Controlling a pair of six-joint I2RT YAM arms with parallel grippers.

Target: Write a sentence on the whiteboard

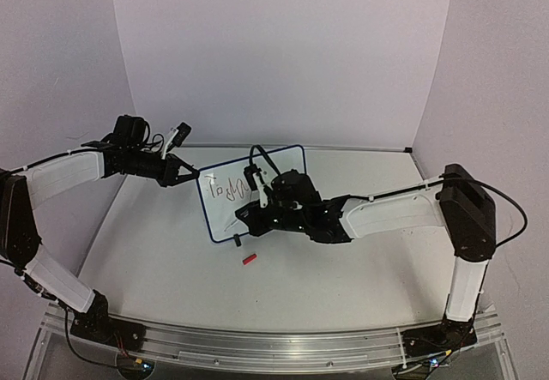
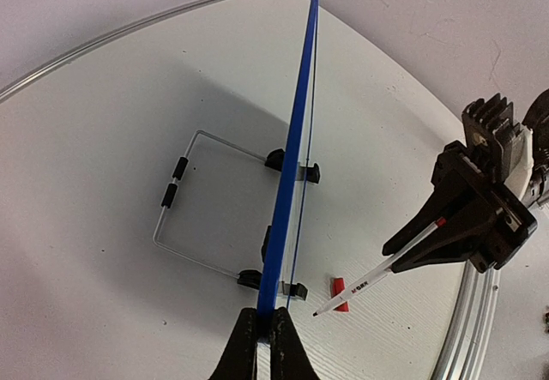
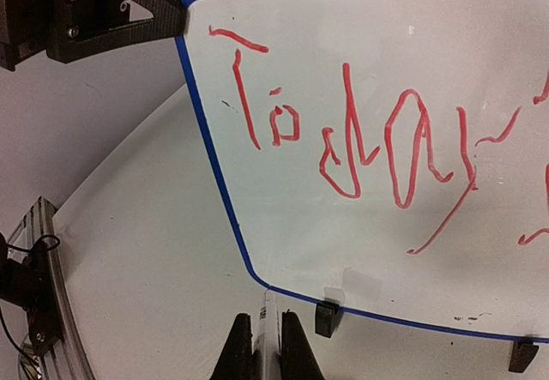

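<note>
**Q:** What's nearest?
**A:** A small red plastic pen cap (image 1: 250, 260), lying on the white counter (image 1: 171, 268) in front of the board.

**Q:** How far along is the writing?
**A:** The small white whiteboard w/ thin blue frame (image 3: 343, 251) stands upright mid-counter. The scrawly red sentence (image 3: 346, 123) reads "Today", w/ more strokes cut off at the R edge. It looks unfinished.

**Q:** And the tools?
**A:** The right tool (image 3: 268, 328) is clamped on a slim white marker (image 2: 377, 273), tip seemingly just off the board. Further back, the left tool (image 2: 266, 324) pinches the board's L edge.
</note>
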